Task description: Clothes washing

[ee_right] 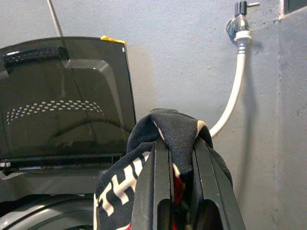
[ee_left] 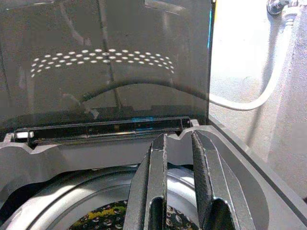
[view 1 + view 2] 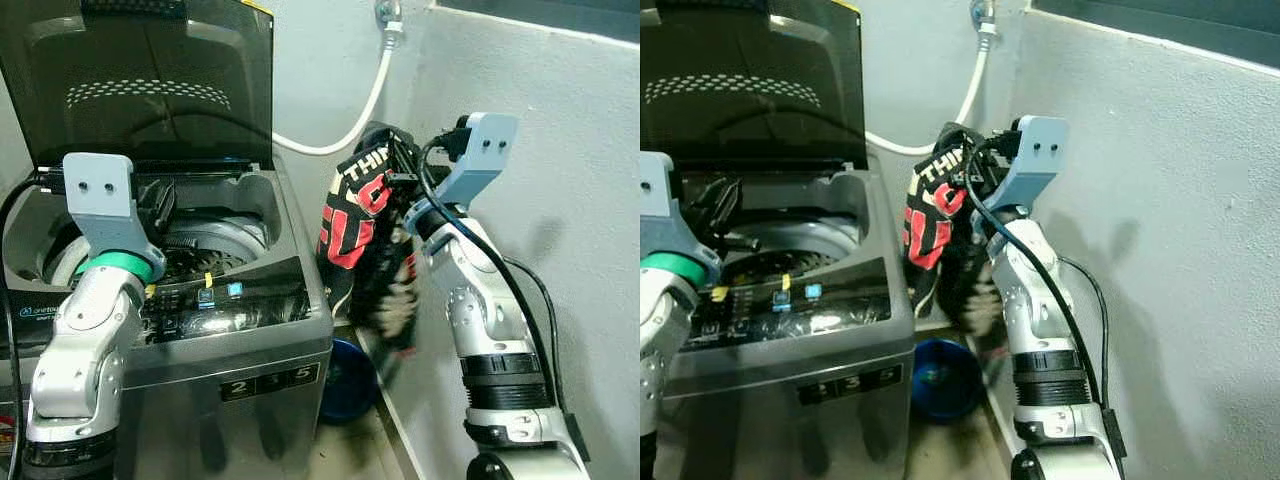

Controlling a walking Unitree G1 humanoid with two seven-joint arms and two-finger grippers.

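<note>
Top-loading washing machine [image 3: 230, 340] with its dark tinted lid [image 3: 150, 80] raised upright against the wall. Drum [image 3: 205, 245] is open; bare perforated metal shows at the bottom.

Right gripper [image 1: 180, 158]: raised at about 3 o'clock from the drum opening, outside the machine, in the gap between the machine's side and the grey side wall [image 3: 560, 150]. Fingers [image 1: 160, 177] closed on a black garment with red and white lettering [image 3: 360, 215]; cloth is draped over the fingertips and hangs down alongside the forearm. The garment is clear of the drum, level with the lid hinge.

Left gripper [image 2: 180, 158]: over the near rim of the drum at about 7 o'clock, pointing toward the lid hinge. Fingers [image 2: 153, 182] nearly together with a narrow gap, nothing between them.

White inlet hose [image 3: 360, 110] runs from a wall tap [image 3: 388, 15] down behind the machine. Blue basin [image 3: 345, 380] on the floor beside the machine, under the hanging garment.
</note>
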